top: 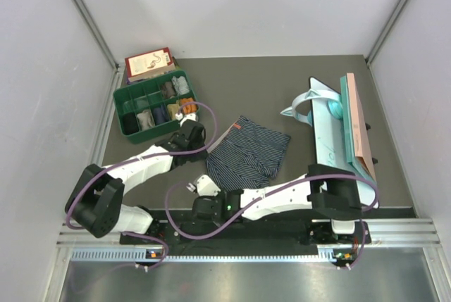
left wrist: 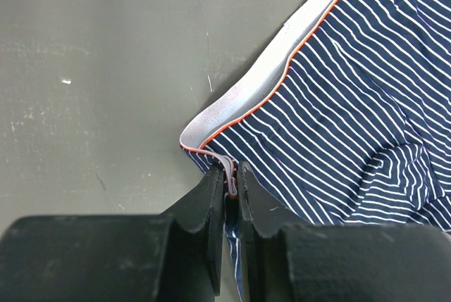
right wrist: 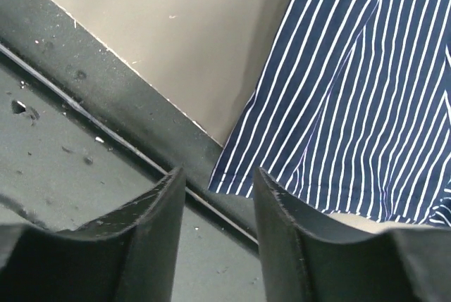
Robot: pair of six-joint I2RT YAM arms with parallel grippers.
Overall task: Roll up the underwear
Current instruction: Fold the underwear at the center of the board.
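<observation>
The dark blue underwear (top: 248, 153) with thin white stripes lies spread on the grey table, its orange-edged waistband (left wrist: 239, 98) on the left side. My left gripper (left wrist: 230, 172) is shut on the near corner of that waistband, at the cloth's left edge (top: 204, 153). My right gripper (right wrist: 220, 179) is open just short of the underwear's near hem corner (right wrist: 236, 172), low over the table's front edge (top: 210, 186). Nothing sits between its fingers. The striped cloth (right wrist: 352, 70) fills the upper right of the right wrist view.
A green compartment tray (top: 121, 98) holding several rolled cloths stands at the back left, with a red box (top: 148, 63) behind it. A teal folding board (top: 331, 129) with a tan panel lies at the right. A black rail (right wrist: 106, 98) runs along the table's near edge.
</observation>
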